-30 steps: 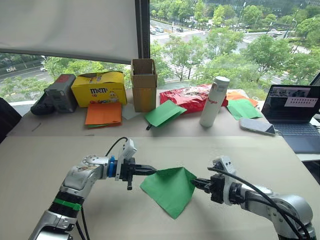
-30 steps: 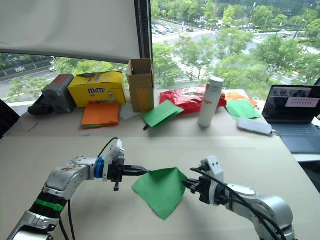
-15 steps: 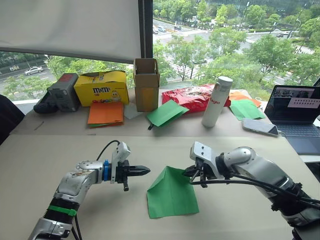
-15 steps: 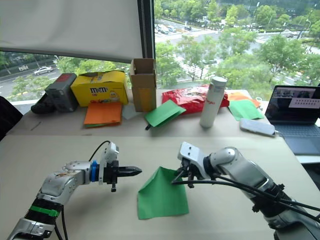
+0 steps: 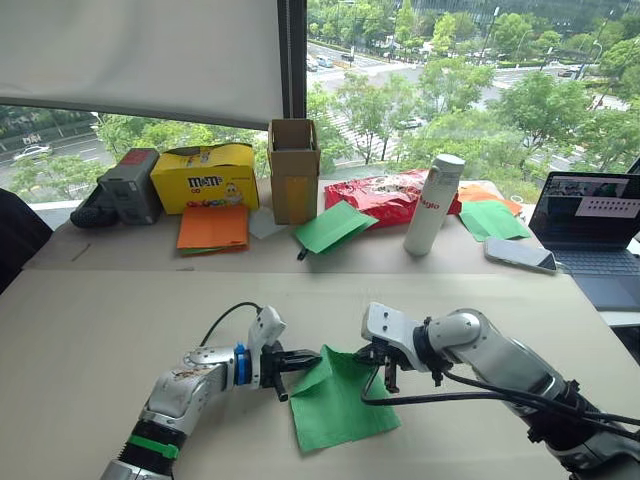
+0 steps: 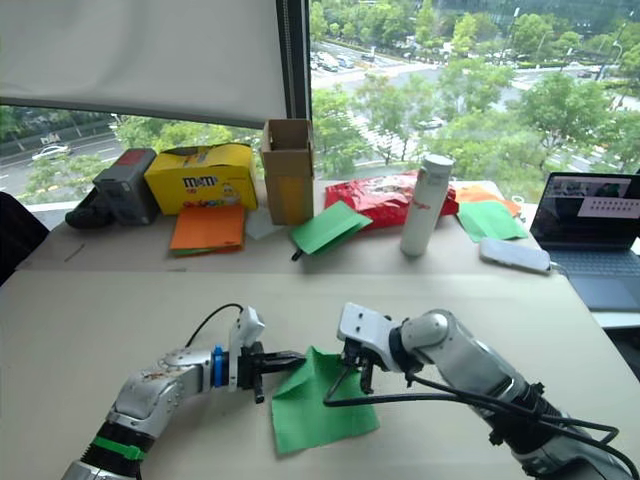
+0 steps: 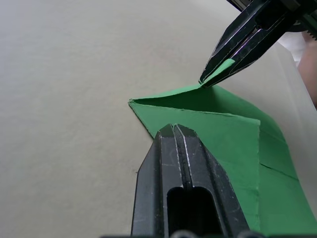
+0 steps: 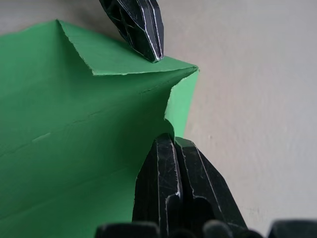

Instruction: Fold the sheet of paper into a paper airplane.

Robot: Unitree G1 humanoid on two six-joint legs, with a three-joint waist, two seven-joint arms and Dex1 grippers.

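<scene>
The bright green sheet of paper [image 5: 340,405] lies partly folded on the beige table, its upper edge lifted into a flap. At the flap's right corner my right gripper [image 5: 378,354] is shut on the sheet, and a sliver of green shows between its fingers in the left wrist view [image 7: 218,74]. My left gripper [image 5: 314,357] is shut with nothing between its fingers. Its tip [image 7: 174,130] rests over the folded layer [image 7: 223,129] near the sheet's upper left corner. In the right wrist view the two gripper tips stand close together across the raised fold [image 8: 124,64].
Along the far table stand a grey device [image 5: 125,185], a yellow box [image 5: 205,177], a cardboard box [image 5: 292,170], orange sheets [image 5: 211,227], another green sheet [image 5: 333,226], a red bag [image 5: 375,195], a white bottle [image 5: 430,203], a phone [image 5: 518,254] and a laptop [image 5: 590,225].
My left gripper has moved right until its tip is on the sheet's upper left edge. My right gripper has come down and left with its corner, lowering the sheet's raised peak.
</scene>
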